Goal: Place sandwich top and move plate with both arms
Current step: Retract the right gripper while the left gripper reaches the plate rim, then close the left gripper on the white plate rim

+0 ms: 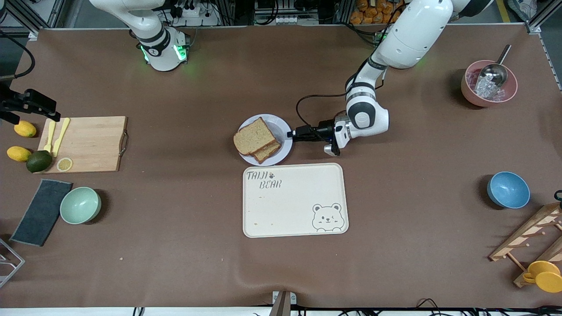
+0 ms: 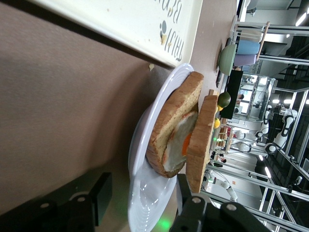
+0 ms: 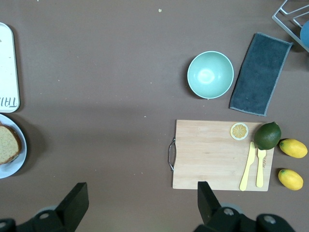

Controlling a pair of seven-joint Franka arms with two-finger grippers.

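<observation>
From the left wrist view I can see a fried egg (image 2: 177, 140) between two bread slices; the front view shows only bread. The sandwich top (image 1: 253, 135) lies offset on the lower slice (image 1: 268, 151), both on the plate (image 1: 281, 127), just ahead of my left gripper (image 1: 293, 134), whose fingers (image 2: 99, 195) are spread either side of the plate rim. My right gripper (image 3: 140, 203) hangs open over bare table beside the cutting board (image 3: 207, 154); in the front view it is mostly cut off at the frame edge. Counted: two lemons (image 3: 293, 148), one lime (image 3: 267, 136), one tray (image 1: 295, 199).
</observation>
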